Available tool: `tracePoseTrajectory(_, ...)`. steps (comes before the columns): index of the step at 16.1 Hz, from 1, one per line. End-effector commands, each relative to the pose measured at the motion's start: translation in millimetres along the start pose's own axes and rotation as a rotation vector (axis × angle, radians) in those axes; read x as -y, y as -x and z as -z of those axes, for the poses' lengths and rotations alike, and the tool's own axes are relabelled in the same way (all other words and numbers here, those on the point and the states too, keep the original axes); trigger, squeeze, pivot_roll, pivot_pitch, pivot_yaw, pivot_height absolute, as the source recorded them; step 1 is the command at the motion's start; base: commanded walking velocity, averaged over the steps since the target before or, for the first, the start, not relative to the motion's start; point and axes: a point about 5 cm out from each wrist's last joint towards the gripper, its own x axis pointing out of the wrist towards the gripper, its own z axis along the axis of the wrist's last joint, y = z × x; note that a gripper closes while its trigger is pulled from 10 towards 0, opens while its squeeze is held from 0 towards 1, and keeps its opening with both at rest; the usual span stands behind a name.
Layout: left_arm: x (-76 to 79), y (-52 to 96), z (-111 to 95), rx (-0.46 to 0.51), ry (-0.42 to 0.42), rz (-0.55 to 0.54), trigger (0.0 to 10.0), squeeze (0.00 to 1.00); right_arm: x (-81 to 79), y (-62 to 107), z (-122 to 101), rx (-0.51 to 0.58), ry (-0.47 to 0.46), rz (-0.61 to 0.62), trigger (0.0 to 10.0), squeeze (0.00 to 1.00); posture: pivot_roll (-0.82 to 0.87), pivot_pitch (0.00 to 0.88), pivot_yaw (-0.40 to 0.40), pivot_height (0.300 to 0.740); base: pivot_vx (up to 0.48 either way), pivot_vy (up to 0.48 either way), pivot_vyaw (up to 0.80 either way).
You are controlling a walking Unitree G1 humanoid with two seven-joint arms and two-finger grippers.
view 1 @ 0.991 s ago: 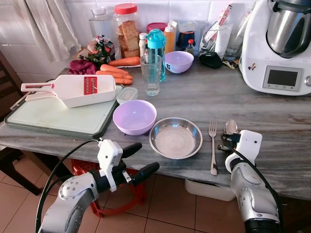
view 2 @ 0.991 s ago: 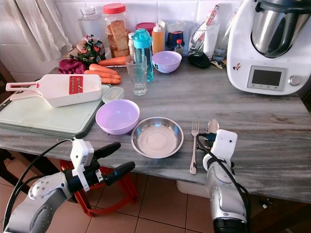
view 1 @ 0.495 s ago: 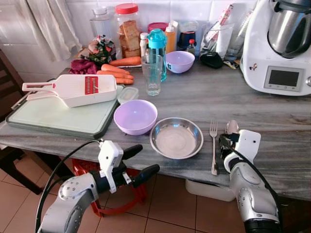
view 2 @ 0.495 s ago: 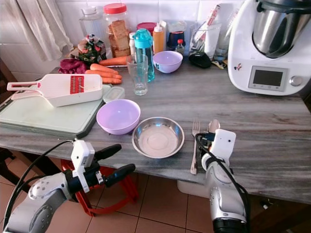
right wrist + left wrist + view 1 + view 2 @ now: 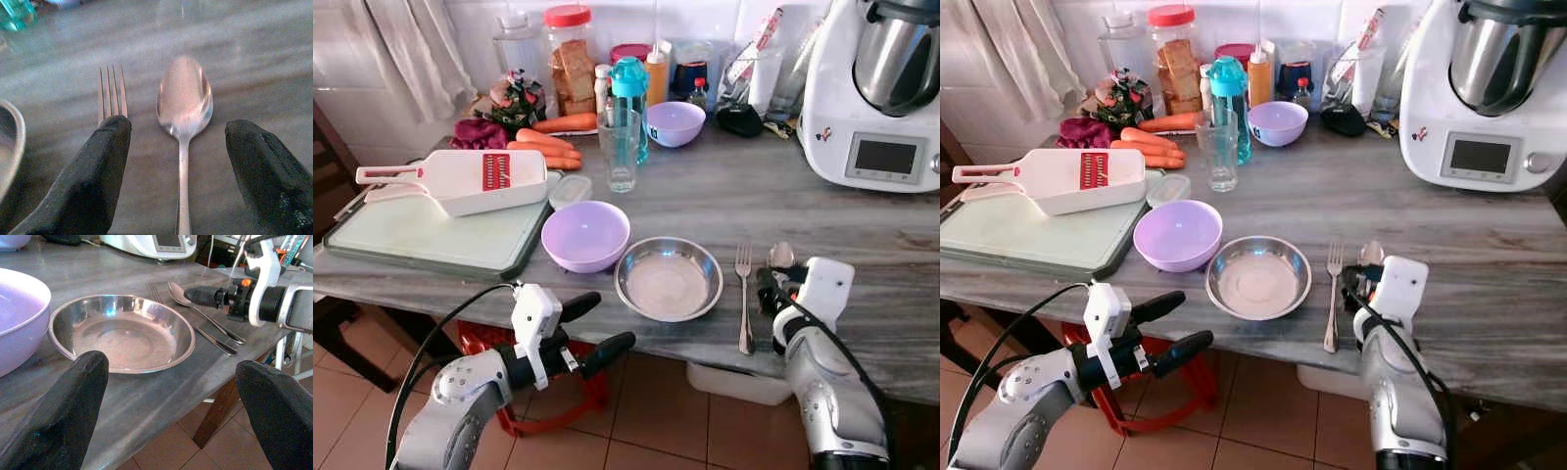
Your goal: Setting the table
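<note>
head stereo: high, down on counter (image 5: 724,196) | wrists: low, close | shared: steel bowl (image 5: 122,330), spoon (image 5: 185,100)

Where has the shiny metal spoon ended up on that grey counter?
The metal spoon lies flat near the counter's front edge, just right of the metal fork, with the right gripper open around its handle.

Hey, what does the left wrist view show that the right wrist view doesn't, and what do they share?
Left wrist view: the whole steel bowl, the lilac bowl beside it, the white appliance, and the right gripper open over the spoon's handle. Right wrist view: a teal bottle at the back, and the spoon bowl seen close between its own fingers. Both: the fork and spoon lying side by side on the grey counter.
</note>
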Motion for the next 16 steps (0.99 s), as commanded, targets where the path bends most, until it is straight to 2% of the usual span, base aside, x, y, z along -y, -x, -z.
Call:
tracePoseTrajectory(1, -2.3, 2.3, 0.0, -0.008, -0.006, -0.013, 10.0, 0.0, -4.2, 7.3, -14.1, 0.071, 0.015, -0.043, 10.0, 1.0, 0.0, 0.016, 0.05, 0.74, 0.0, 0.0, 0.0)
tracePoseTrajectory(5, -3.3, 1.8, -3.2, 0.015, 0.004, -0.027, 10.0, 0.0, -6.7, 18.8, -42.2, 0.247, 0.077, -0.086, 10.0, 1.0, -0.01, 0.012, 0.042, 0.74, 0.0, 0.0, 0.0)
tracePoseTrajectory(7, -8.7, 0.7, -8.7, 0.062, 0.017, -0.079, 10.0, 0.0, -5.5, 26.2, -51.9, 0.346, 0.194, -0.066, 10.0, 1.0, 0.0, 0.002, 0.033, 0.74, 0.0, 0.0, 0.0)
tracePoseTrajectory(9, -17.8, -2.0, -14.0, 0.121, 0.015, -0.187, 10.0, 0.0, -1.8, 31.0, -49.3, 0.362, 0.235, -0.051, 10.0, 1.0, 0.0, 0.0, 0.027, 0.74, 0.0, 0.0, 0.0)
tracePoseTrajectory(10, -25.1, -3.1, -17.5, 0.166, -0.011, -0.291, 10.0, 0.0, 1.0, 35.3, -43.5, 0.352, 0.234, -0.053, 10.0, 1.0, 0.01, 0.0, 0.018, 0.74, 0.0, 0.0, 0.0)
tracePoseTrajectory(11, -27.7, -3.3, -19.4, 0.19, -0.016, -0.336, 10.0, 0.0, 2.2, 37.4, -41.0, 0.349, 0.24, -0.05, 10.0, 1.0, 0.01, 0.0, 0.016, 0.74, 0.0, 0.0, 0.0)
tracePoseTrajectory(12, -31.2, -4.6, -23.8, 0.217, -0.047, -0.43, 10.0, 0.0, 2.0, 41.7, -35.7, 0.344, 0.247, -0.059, 10.0, 1.0, 0.0, 0.0, 0.007, 0.74, 0.0, 0.0, 0.0)
tracePoseTrajectory(14, -28.5, -11.8, -33.1, 0.252, -0.054, -0.459, 10.0, 0.0, 2.1, 44.9, -36.6, 0.361, 0.242, -0.059, 10.0, 1.0, 0.0, 0.0, -0.003, 0.74, 0.0, 0.0, 0.0)
tracePoseTrajectory(16, -33.8, -17.3, -34.2, 0.237, -0.099, -0.568, 10.0, 0.0, 4.2, 45.3, -37.6, 0.374, 0.25, -0.049, 10.0, 1.0, 0.0, 0.0, -0.001, 0.74, 0.0, 0.0, 0.0)
